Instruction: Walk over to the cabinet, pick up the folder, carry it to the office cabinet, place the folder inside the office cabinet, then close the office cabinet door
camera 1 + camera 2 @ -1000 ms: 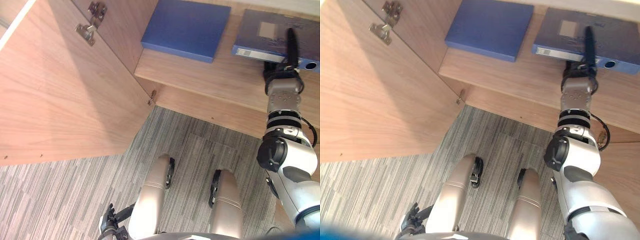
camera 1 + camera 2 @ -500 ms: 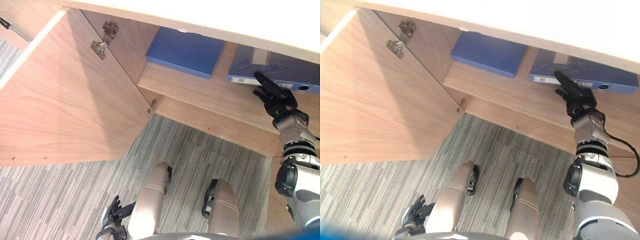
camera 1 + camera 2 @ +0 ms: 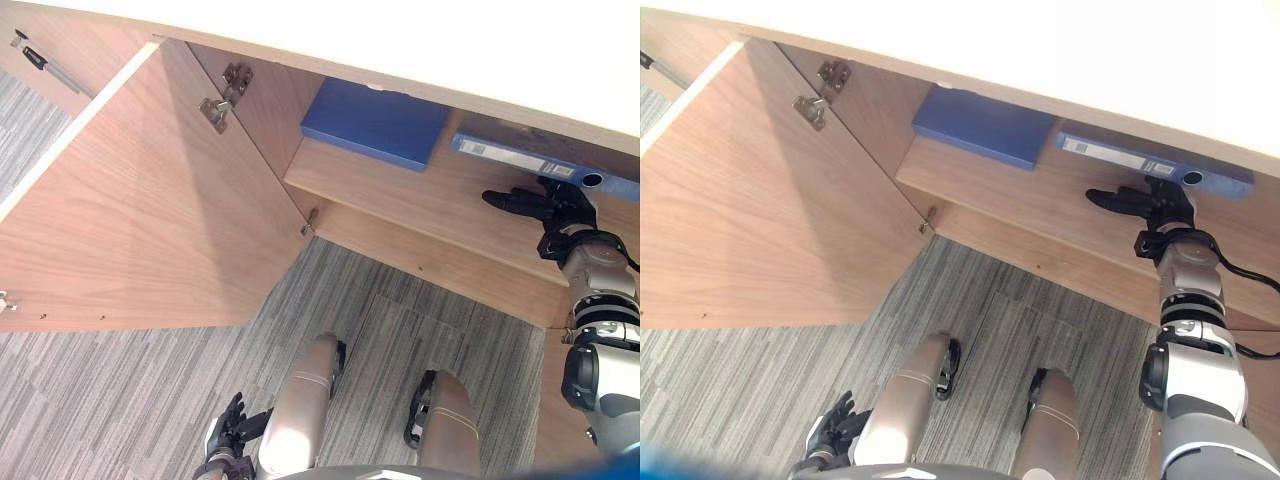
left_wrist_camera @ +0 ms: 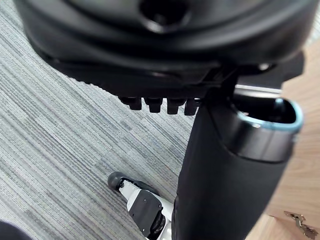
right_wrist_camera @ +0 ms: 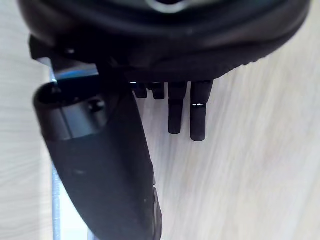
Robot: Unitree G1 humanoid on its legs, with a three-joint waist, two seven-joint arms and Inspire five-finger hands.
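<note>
The folder (image 3: 530, 163) lies flat on the right side of the cabinet's shelf (image 3: 400, 190) with its spine facing out, so I'd call it placed. The right hand (image 3: 540, 205) hovers just in front of that spine, fingers straight, pointing toward the left and holding nothing. The left hand (image 3: 228, 442) hangs low by the leg, fingers loose, also empty.

My worry is how close the right hand is to the spine. I honestly can't tell if they touch. If the arm pulls back sloppily, the fingers could hook the folder and drag it toward the shelf lip, maybe down onto the carpet (image 3: 120, 390). If the folder ends up poking past the lip, I doubt the door (image 3: 130, 220) would shut flush.

On room, the cabinet top (image 3: 400, 35) overhangs right above the hand, so going up looks tight. Straight out and down seems the freer way. A second blue folder (image 3: 375, 120) sits further left on the shelf, well apart from the hand. The door is swung wide to the left on its hinges (image 3: 222, 95), far from both hands, so closing it takes a long reach.
</note>
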